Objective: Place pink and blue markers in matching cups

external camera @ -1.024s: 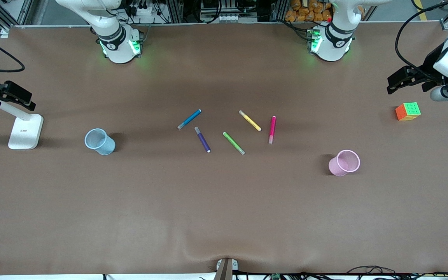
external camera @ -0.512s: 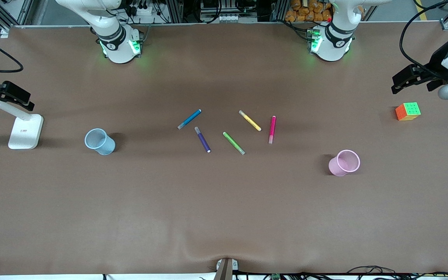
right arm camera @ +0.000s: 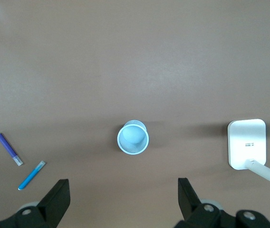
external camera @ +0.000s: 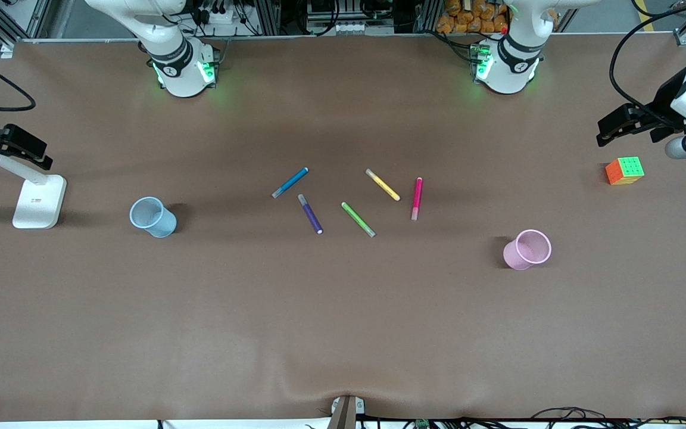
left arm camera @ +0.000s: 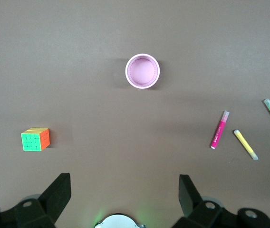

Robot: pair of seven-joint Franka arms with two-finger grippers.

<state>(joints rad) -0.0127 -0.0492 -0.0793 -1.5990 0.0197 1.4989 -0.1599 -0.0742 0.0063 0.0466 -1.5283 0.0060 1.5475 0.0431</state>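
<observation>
The blue marker (external camera: 290, 182) and the pink marker (external camera: 417, 198) lie flat mid-table among other markers. The light blue cup (external camera: 152, 217) stands upright toward the right arm's end. The light pink cup (external camera: 527, 249) stands upright toward the left arm's end. My left gripper (external camera: 626, 138) is open and empty, up in the air by the colour cube; its view shows the pink cup (left arm camera: 142, 71) and the pink marker (left arm camera: 219, 129). My right gripper (external camera: 21, 162) is open and empty over the white stand; its view shows the blue cup (right arm camera: 133, 137) and the blue marker (right arm camera: 32, 175).
A dark purple marker (external camera: 310, 213), a green marker (external camera: 358, 219) and a yellow marker (external camera: 382, 184) lie between the blue and pink ones. A colour cube (external camera: 624, 170) sits at the left arm's end. A white stand (external camera: 39, 201) sits at the right arm's end.
My left gripper has shifted slightly near the cube. Nothing on the table has moved.
</observation>
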